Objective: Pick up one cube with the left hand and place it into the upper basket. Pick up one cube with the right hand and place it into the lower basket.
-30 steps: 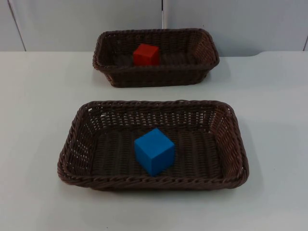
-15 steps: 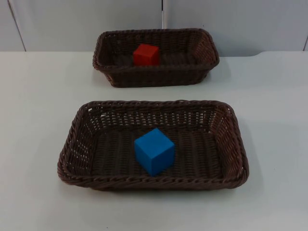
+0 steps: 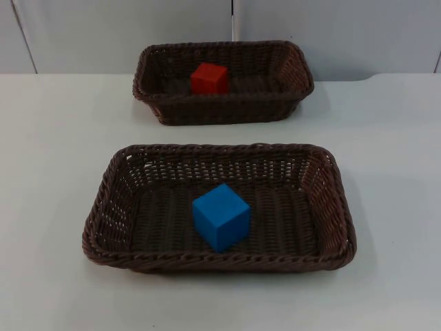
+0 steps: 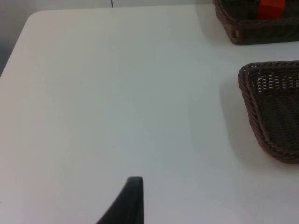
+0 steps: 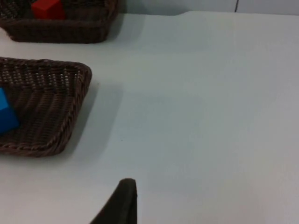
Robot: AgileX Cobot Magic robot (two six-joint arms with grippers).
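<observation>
On each arm I can see just one black fingertip, so I cannot tell if the fingers are apart or together. The left gripper (image 4: 133,196) hangs over the bare white bench (image 4: 117,93), off to the left side of the baskets. The right gripper (image 5: 124,198) hangs over bare bench on the right side. Neither one touches anything or holds anything.

The red cube (image 3: 209,78) sits inside the upper dark brown woven basket (image 3: 224,110), the one close to the grey wall. The blue cube (image 3: 220,216) sits inside the lower dark brown woven basket (image 3: 213,261), near the middle of its floor. Both cubes sit flat, well apart from each other.

So I think both jobs look done. The good thing to do now is to wait with both arms out at the sides, high above the bench, and not bump a basket. If a cube ever needs lifting again, the fingers should come straight down over it, open wide, and stay clear of the woven rim.
</observation>
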